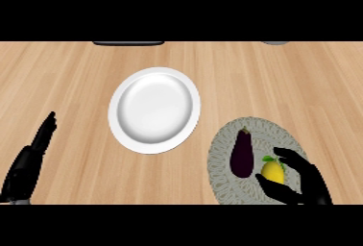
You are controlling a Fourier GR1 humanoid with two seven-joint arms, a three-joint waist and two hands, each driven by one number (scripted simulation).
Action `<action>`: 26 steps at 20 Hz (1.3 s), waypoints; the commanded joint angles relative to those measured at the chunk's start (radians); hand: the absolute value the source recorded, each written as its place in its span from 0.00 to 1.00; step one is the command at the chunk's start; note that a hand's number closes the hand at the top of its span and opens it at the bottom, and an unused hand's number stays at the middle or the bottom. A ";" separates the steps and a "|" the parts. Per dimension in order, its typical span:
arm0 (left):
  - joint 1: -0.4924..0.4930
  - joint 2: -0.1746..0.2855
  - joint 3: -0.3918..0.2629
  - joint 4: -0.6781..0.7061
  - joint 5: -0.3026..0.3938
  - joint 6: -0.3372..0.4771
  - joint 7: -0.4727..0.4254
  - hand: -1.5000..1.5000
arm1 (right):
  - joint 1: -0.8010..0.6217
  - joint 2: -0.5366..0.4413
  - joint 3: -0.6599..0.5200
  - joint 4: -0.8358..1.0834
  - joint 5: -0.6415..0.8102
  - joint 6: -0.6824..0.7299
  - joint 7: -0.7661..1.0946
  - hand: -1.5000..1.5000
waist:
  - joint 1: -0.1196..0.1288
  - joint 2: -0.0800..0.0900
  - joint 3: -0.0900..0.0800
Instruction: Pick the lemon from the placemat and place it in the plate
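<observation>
A yellow lemon (273, 172) with a small green leaf lies on the round grey patterned placemat (227, 185) at the lower right. My right hand (308, 185) comes in from the bottom edge, its fingers and thumb curled round the lemon from the right side. A white plate (154, 109) stands on the wooden counter to the upper left of the mat, with nothing on it. My left hand (32, 156) rests open at the left edge, fingers pointing up.
A dark purple eggplant (242, 153) lies on the placemat just left of the lemon. A dark object (127, 43) and a grey one (276, 42) peek in at the counter's far edge.
</observation>
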 commanded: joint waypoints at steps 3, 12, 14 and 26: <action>0.029 -0.023 0.046 0.000 -0.015 -0.034 -0.026 0.50 | 0.028 0.035 -0.033 0.071 0.016 -0.019 -0.132 1.00 | 0.001 0.001 0.002; -0.066 -0.027 0.000 -0.002 -0.039 -0.068 -0.023 0.50 | -0.344 -0.201 0.036 0.193 0.134 0.261 -0.223 1.00 | 0.125 0.032 0.001; -0.084 -0.032 -0.022 -0.011 -0.047 -0.075 -0.025 0.50 | -0.406 -0.281 0.082 0.203 0.173 0.344 -0.292 1.00 | 0.187 0.050 -0.002; -0.109 -0.049 -0.029 0.044 -0.060 -0.068 -0.018 0.50 | -0.891 -0.368 -0.065 0.612 0.144 0.293 -0.825 1.00 | 0.138 0.042 0.007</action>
